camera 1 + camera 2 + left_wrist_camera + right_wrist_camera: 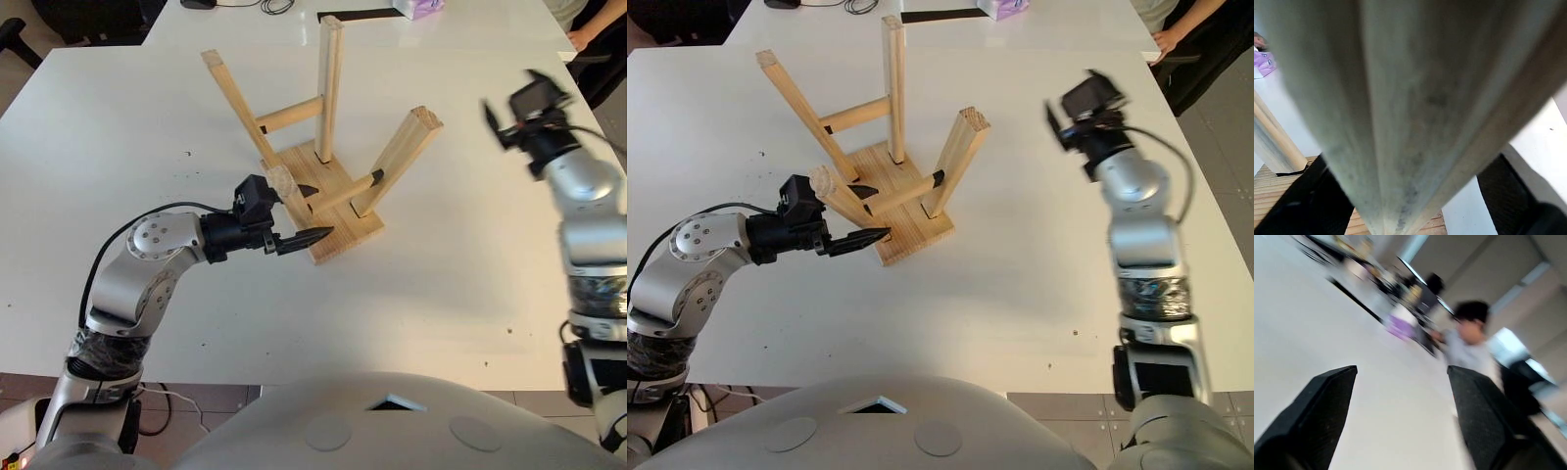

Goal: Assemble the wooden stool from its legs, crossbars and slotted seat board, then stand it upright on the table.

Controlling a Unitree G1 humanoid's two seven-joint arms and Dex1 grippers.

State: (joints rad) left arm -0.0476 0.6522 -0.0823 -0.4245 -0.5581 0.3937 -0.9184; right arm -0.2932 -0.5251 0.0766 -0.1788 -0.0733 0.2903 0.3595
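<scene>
At the middle of the table [431,294] the stool [328,98] rests upside down on its seat board [343,235], legs pointing up. Its near leg [284,188], slanting up toward the robot's left, runs between the spread fingers of the left gripper [315,211], which straddle it without clearly clamping. The right gripper [1403,372] hangs partly open and empty, well off to the right, so the left arm is nearer.
</scene>
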